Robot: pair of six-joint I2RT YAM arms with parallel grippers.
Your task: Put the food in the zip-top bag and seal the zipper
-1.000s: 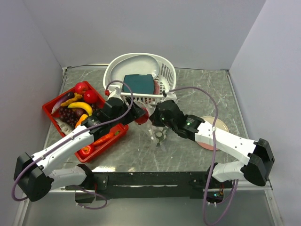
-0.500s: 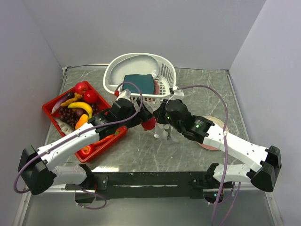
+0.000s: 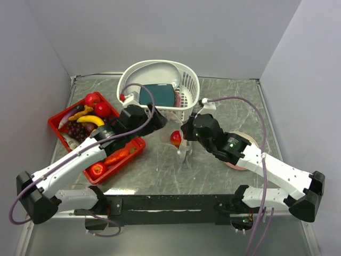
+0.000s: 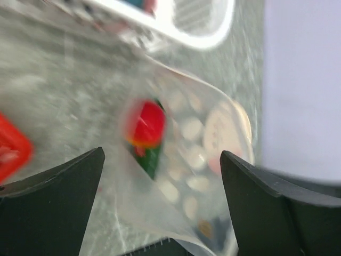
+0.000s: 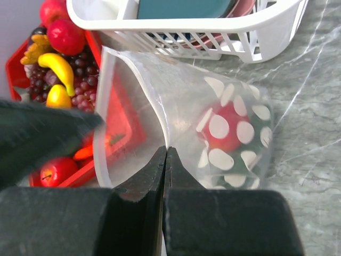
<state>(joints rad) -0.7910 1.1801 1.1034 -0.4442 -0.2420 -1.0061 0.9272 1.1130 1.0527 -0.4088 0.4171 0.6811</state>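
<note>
The zip-top bag (image 3: 180,148), clear with white spots, hangs open above the table, its mouth facing the left arm. My right gripper (image 3: 186,138) is shut on the bag's rim, seen as closed fingertips (image 5: 165,156) in the right wrist view. The zipper (image 5: 101,117) runs along the open mouth, unsealed. A red and green food piece (image 3: 175,138) lies inside the bag (image 5: 186,101), also showing in the right wrist view (image 5: 226,128) and the left wrist view (image 4: 145,128). My left gripper (image 3: 159,124) is open and empty just left of the bag's mouth (image 4: 162,154).
A red tray (image 3: 53,121) at the left holds tomatoes (image 3: 101,108), a banana (image 3: 90,119), grapes (image 3: 79,129) and other toy food. A white slotted basket (image 3: 160,68) with a teal block (image 3: 157,93) stands behind. A pink plate (image 3: 247,143) lies under the right arm.
My left gripper carried the red and green piece to the bag's mouth, let it go inside and drew back left, open. The right arm shifted a little right with the bag.
</note>
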